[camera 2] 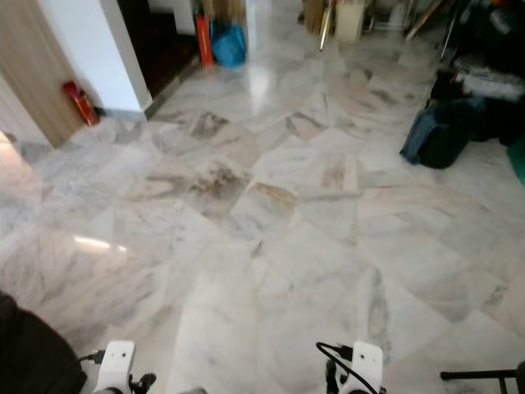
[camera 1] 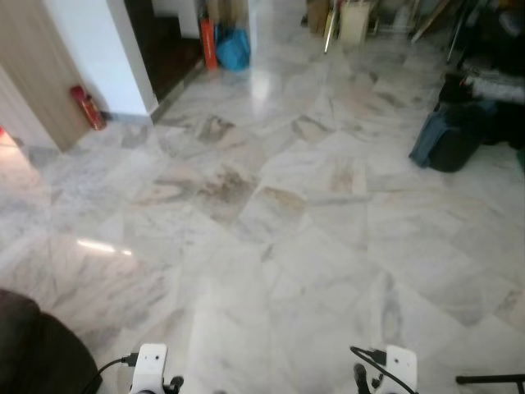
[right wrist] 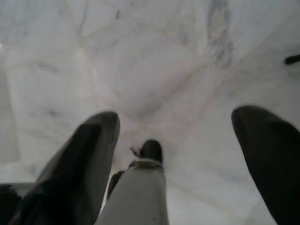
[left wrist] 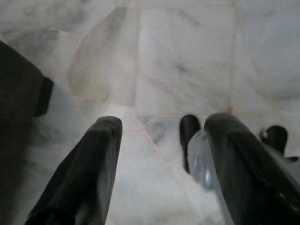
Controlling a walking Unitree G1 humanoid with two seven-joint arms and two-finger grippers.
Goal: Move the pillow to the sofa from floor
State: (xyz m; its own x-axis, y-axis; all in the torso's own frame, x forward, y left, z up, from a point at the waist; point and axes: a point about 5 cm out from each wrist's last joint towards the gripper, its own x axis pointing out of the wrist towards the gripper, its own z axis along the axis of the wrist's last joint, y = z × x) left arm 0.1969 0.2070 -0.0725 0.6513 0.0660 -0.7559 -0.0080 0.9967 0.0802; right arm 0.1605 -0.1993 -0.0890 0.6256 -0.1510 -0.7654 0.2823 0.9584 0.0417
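Ahead: open marble floor [camera 1: 271, 246] | dark bag [camera 1: 447, 139] right edge, possibly luggage

marble floor [camera 1: 271, 246] open ahead | dark bag [camera 1: 447, 139] right | fire extinguisher [camera 1: 87, 107] left by wall

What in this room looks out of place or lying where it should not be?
A red fire extinguisher stands on the marble floor against the wooden wall, upright. A dark blue bag sits on the open floor at the right. Nothing looks spilled or broken. Both grippers hang open.
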